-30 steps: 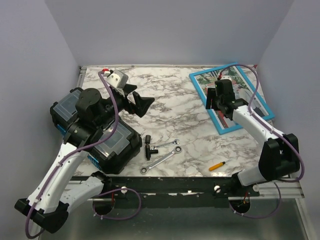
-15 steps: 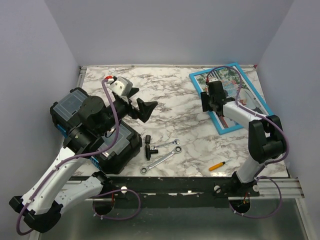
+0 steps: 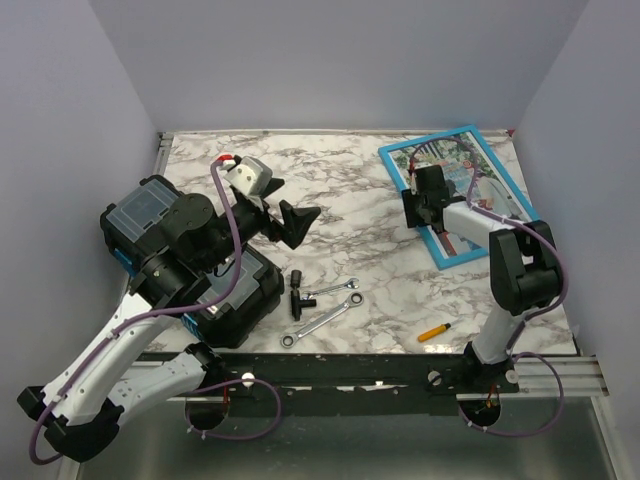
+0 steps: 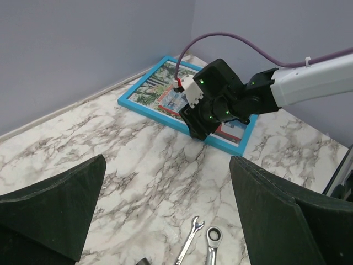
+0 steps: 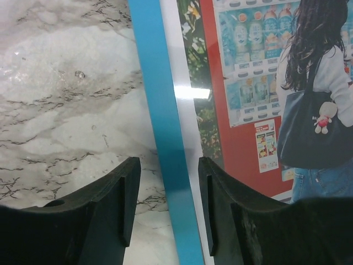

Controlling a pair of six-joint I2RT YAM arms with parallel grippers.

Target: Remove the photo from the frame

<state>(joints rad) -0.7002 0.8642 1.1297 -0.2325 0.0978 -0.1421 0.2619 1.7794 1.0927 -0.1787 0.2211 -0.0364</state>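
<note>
The frame (image 3: 458,254), flat with a turquoise border, lies at the table's far right corner. The photo (image 3: 442,153) sits in it face up, with a dark-haired figure and a red panel (image 5: 248,83). My right gripper (image 3: 416,207) is down at the frame's left side. In the right wrist view its jaws (image 5: 168,182) stand open astride the blue border (image 5: 163,121), with a gap on each side. My left gripper (image 3: 292,216) hangs wide open over the table's middle. From its wrist view it faces the frame (image 4: 139,104) and the right gripper (image 4: 212,107).
A black toolbox (image 3: 205,290) lies under the left arm. Two wrenches (image 3: 322,318) (image 3: 333,289), a small black part (image 3: 296,290) and a short orange tool (image 3: 433,331) lie near the front centre. Grey walls close in behind and on both sides.
My right gripper has moved down to the frame's left border and its jaws have narrowed. The left gripper has swung a little to the right, still wide open.
</note>
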